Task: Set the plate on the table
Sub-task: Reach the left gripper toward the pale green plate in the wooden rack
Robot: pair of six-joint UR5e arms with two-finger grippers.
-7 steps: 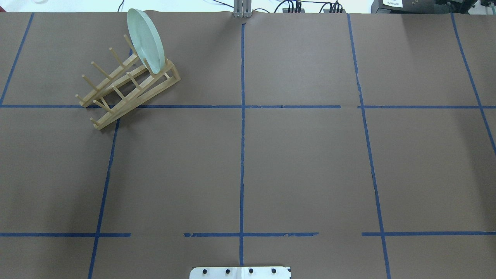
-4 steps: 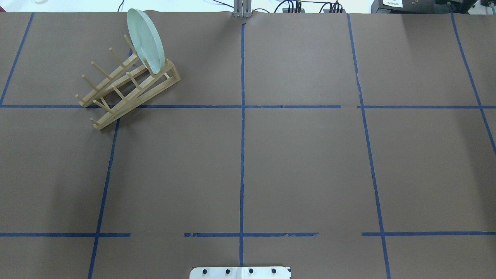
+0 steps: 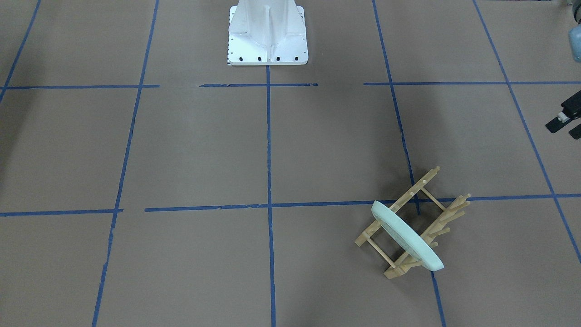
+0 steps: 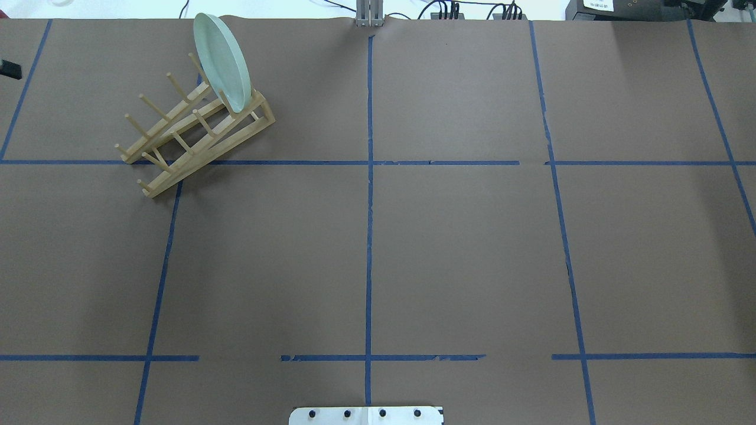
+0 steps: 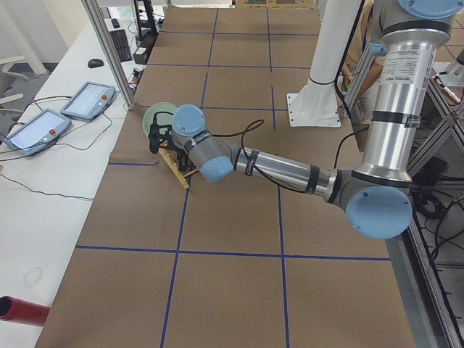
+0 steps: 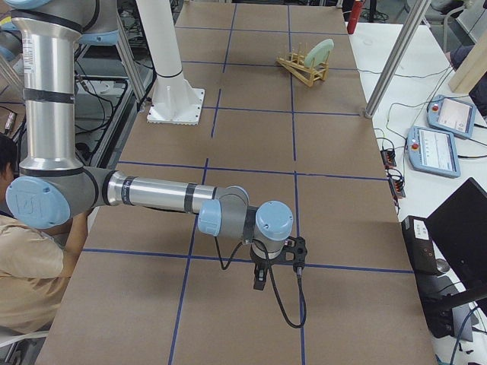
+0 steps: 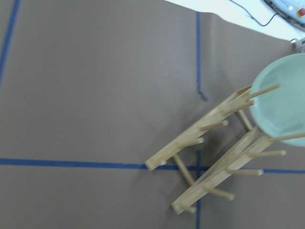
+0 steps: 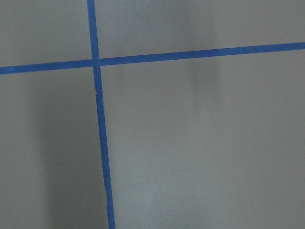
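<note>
- The plate [image 4: 222,62] is stood on edge in the end slot of the rack [image 4: 195,139], on the table's [image 4: 460,248] far left.
- It is judged stiff, smooth and breakable; the upper rim is best pinched.
- The left gripper [image 3: 566,129] is seen parted; the right gripper is open too.

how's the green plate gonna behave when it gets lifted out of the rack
Probably stiff: the plate holds a clean round shape. Its smooth surface may be slippery. Leaning on edge in the rack, it could roll or topple once freed.
</note>
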